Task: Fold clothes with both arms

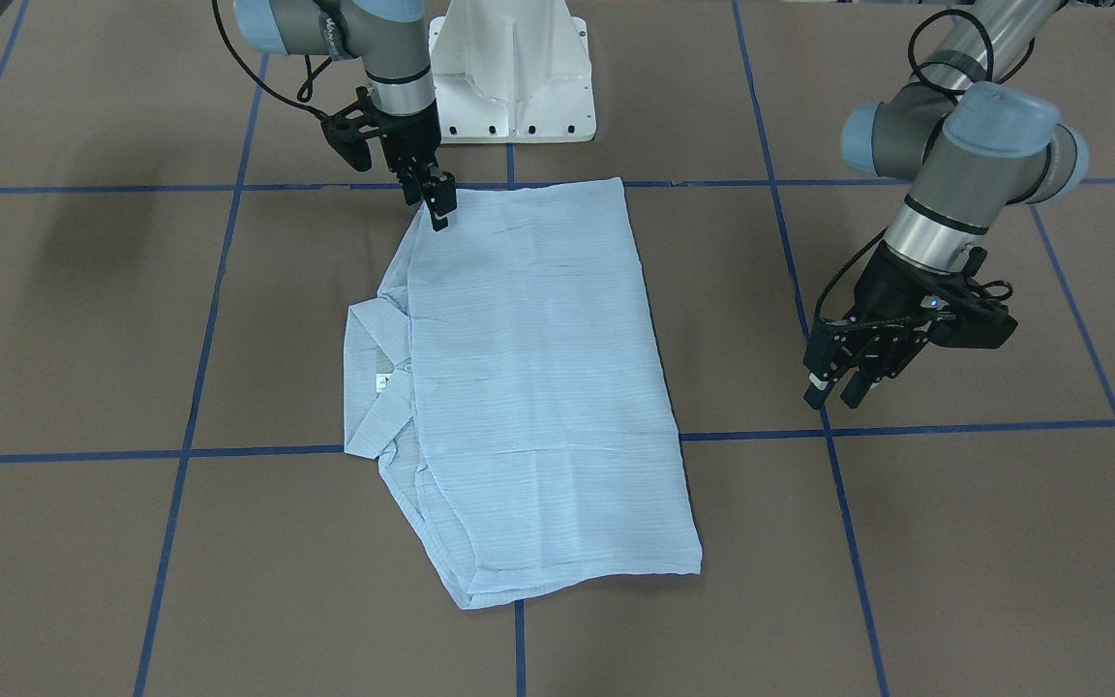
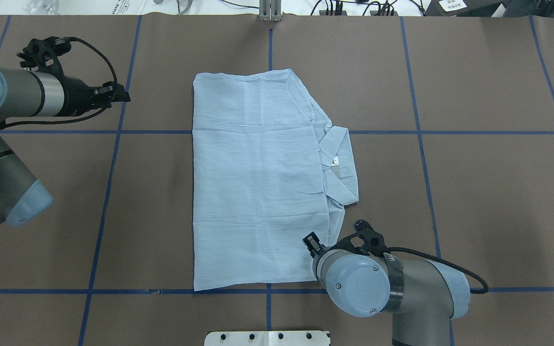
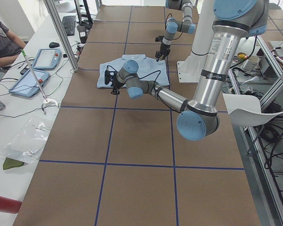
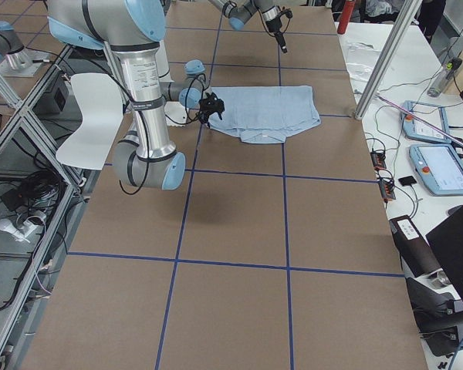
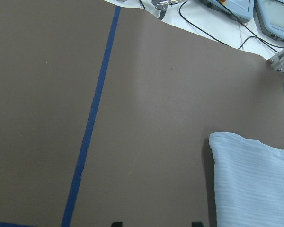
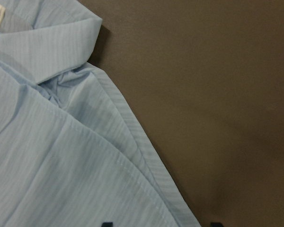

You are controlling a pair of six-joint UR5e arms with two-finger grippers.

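The clothes are one pale-blue striped shirt (image 1: 538, 387) (image 2: 258, 182), lying flat and folded into a tall rectangle. Its collar (image 2: 339, 163) and neck label stick out on the robot's right side. My right gripper (image 1: 436, 208) (image 2: 313, 240) hovers over the shirt's near right corner, fingers open; in the right wrist view its tips (image 6: 161, 223) straddle the hem (image 6: 132, 137). My left gripper (image 1: 838, 387) (image 2: 118, 93) stands open above bare table to the left of the shirt. The left wrist view has the shirt's far corner (image 5: 255, 179) at lower right.
Blue tape lines (image 2: 108, 192) grid the brown table. The white pedestal base (image 1: 509, 77) stands at the robot's edge, close to the shirt. Beyond the far edge are cables, tablets (image 3: 47, 57), an aluminium post (image 3: 61, 33) and a seated person (image 3: 2, 40).
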